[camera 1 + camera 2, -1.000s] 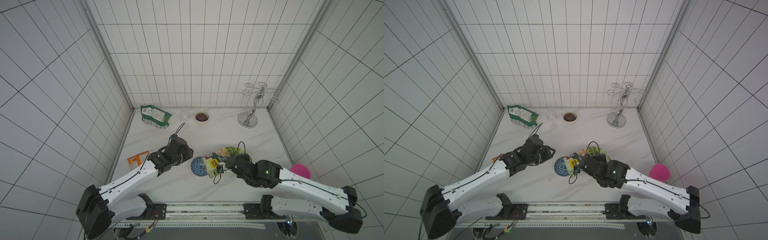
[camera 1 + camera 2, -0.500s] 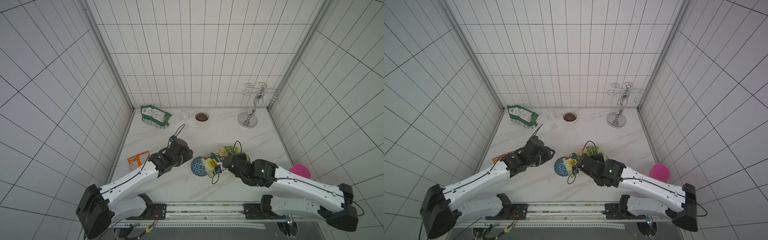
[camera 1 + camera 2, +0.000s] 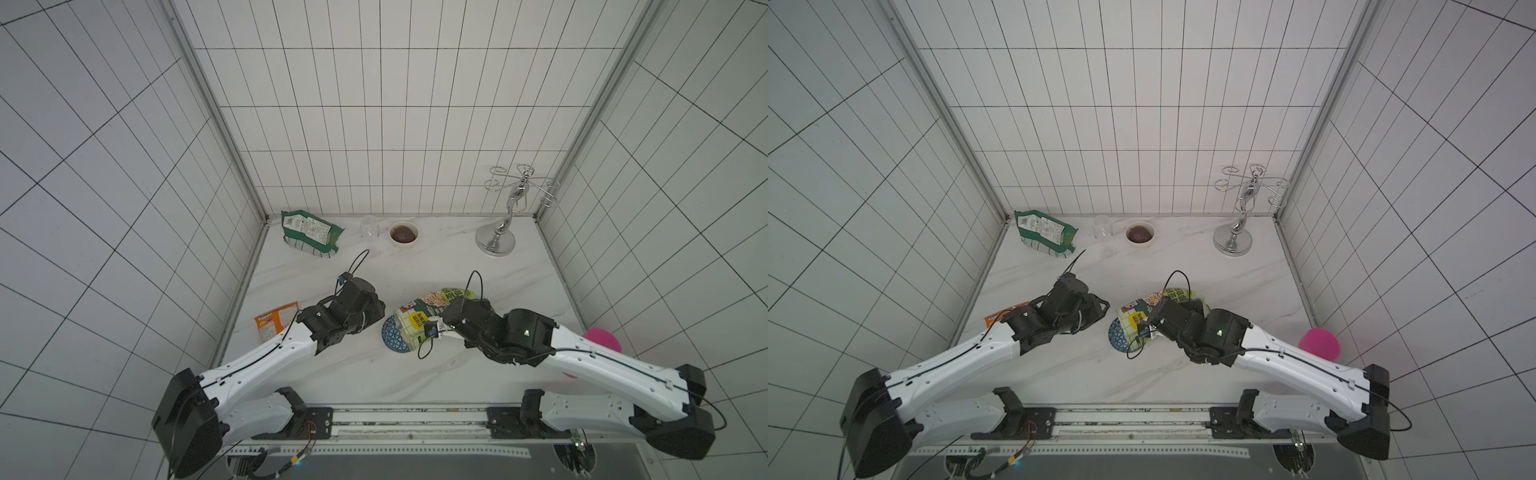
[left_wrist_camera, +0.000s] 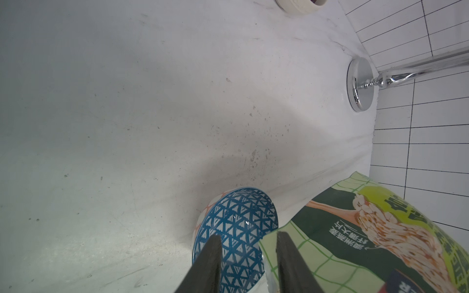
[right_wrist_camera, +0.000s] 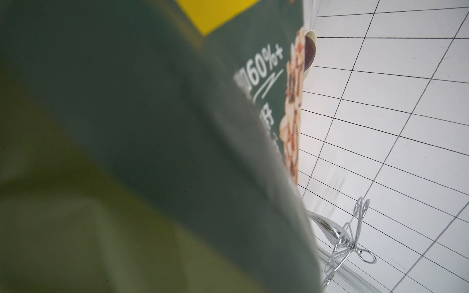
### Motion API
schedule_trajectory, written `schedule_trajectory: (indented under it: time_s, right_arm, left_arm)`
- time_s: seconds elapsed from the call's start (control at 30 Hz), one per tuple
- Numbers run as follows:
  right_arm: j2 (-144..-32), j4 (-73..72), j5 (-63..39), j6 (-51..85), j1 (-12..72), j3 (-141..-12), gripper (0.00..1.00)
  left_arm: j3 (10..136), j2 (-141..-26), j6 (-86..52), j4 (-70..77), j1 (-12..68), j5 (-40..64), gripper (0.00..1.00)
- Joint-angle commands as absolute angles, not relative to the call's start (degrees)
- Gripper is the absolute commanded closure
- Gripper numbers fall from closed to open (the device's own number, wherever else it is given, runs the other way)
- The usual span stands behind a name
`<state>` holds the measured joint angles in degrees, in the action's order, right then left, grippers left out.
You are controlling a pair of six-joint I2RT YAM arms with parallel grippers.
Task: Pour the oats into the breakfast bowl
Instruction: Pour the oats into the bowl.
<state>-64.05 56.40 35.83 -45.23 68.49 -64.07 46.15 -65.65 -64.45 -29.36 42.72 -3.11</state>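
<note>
Hanging tilted above the table (image 3: pixel 415 266), the oats pouch (image 3: pixel 430 309) is clamped in the right gripper (image 3: pixel 453 318), with its mouth end over the breakfast bowl (image 3: pixel 392 338). The bowl sits front of centre, between the two arms. That gripper's fingers are hidden behind the pouch in its own camera's view, yet the pouch hangs off the marble at its wrist. The left gripper (image 4: pixel 247 236) is just beside the bowl, on its left. Its fingers (image 4: pixel 208 263) stand a moderate way apart — one over the bowl's blue triangle pattern, the other at the pouch's pale checked end — and I cannot tell whether either touches.

Tiled walls close the table on the left, back and right, and a metal rail (image 3: pixel 407 415) runs along the front. Along the back wall stand a dark green bag (image 3: pixel 309 232), a clear glass (image 3: pixel 370 228), a small white bowl (image 3: pixel 403 234) and a chrome stand (image 3: pixel 496 241). An orange packet (image 3: pixel 274 322) lies at the left edge by the left arm, and a pink cup (image 3: pixel 602 338) sits by the right wall. Bare marble stretches from the back row to the pouch, and from the pouch to the right wall.

On the pouch, "60%+" reads white on dark green, near a yellow patch and the oat picture; Chinese characters show too. The bag's white label and the packet's print are too small to read.
</note>
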Motion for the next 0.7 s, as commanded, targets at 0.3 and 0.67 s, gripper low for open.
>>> schedule_trajectory:
  time_s: [0.3, 0.67]
  right_arm:
    - [-69.60, 71.33, 25.58, -38.91, 61.28, -79.94, 1.00]
    - [-75.74, 80.13, 18.47, -34.46, 57.17, -86.90, 1.00]
  left_arm:
    - [46.06, -64.31, -62.23, -31.07, 42.90, -3.96, 0.61]
    - [46.24, -65.48, -59.75, -30.03, 42.42, -2.40, 0.62]
